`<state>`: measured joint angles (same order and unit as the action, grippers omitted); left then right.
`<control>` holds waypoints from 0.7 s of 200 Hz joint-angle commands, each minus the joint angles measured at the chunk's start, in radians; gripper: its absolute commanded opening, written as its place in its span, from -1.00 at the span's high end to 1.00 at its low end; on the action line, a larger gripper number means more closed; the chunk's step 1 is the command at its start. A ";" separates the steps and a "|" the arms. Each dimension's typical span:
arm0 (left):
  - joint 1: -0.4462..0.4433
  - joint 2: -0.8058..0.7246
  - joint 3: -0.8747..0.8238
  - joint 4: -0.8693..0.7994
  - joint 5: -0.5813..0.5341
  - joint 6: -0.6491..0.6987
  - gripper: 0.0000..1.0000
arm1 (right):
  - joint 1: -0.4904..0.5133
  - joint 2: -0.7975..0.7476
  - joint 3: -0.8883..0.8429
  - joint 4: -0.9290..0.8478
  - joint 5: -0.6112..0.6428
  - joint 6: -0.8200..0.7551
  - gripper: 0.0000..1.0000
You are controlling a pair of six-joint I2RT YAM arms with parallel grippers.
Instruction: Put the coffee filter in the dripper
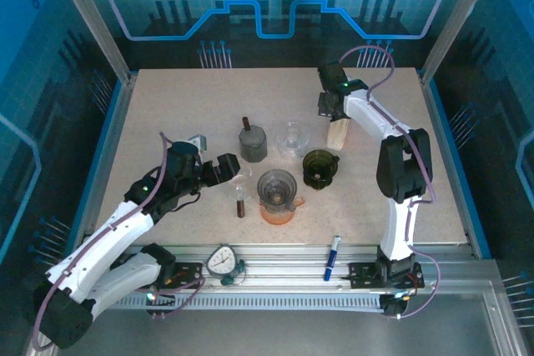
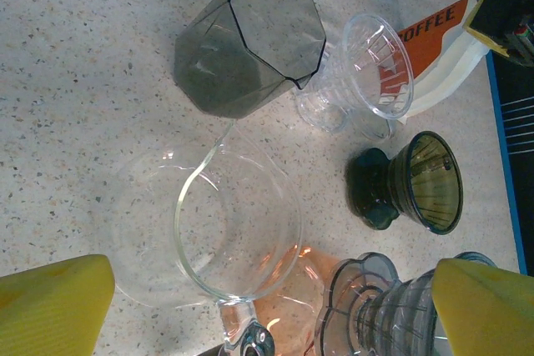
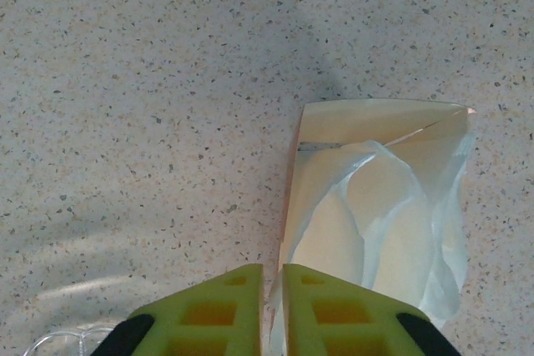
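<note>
The speckled surface (image 1: 167, 122) carries everything, and both arms reach in from my side. The left arm (image 1: 108, 231) stretches toward the middle. The right arm (image 1: 392, 164) is folded up and over the far right.

The left tool (image 1: 227, 169) is spread as wide as I see it go, with nothing in it. On its wrist camera the yellow fingers (image 2: 50, 302) sit at the bottom corners, and a glass cup (image 2: 238, 223) lies between them.

The right tool (image 3: 273, 277) hangs over the pack (image 3: 375, 118), its pads all but meeting, with only a thin slit left. The pack's near-left edge runs down into that slit. I cannot tell whether anything is actually pinched.

The filters (image 3: 375, 223) are in the opened pack at the far right, white layers showing — none is in a dripper.

The grey pot (image 1: 253, 144) stands mid-surface with the clear dripper (image 1: 292, 137) just to its right. The green dripper (image 1: 320, 166) is near the pack, on my side of it. The ribbed dripper (image 1: 277, 184) sits on an orange server (image 1: 277, 213).

At the near edge are a timer (image 1: 223, 260) and a blue pen (image 1: 332, 256), well apart. The glass cup's brown handle (image 1: 240, 206) lies just left of the server.
</note>
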<state>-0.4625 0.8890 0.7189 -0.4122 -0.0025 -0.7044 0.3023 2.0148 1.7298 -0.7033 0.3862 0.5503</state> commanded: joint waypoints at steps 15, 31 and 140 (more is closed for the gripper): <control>0.009 -0.014 -0.015 0.018 0.003 0.016 -0.98 | 0.010 0.011 0.014 -0.016 0.016 -0.007 0.92; 0.009 -0.012 -0.015 0.017 0.004 0.015 -0.98 | 0.013 0.005 0.013 -0.012 0.019 -0.016 1.00; 0.015 -0.010 -0.018 0.021 0.009 0.000 -0.98 | 0.024 -0.147 -0.088 0.045 -0.005 -0.090 1.00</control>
<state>-0.4572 0.8890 0.7162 -0.4126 -0.0025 -0.7052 0.3153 1.9377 1.6558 -0.6804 0.3847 0.4885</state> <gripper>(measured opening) 0.990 0.044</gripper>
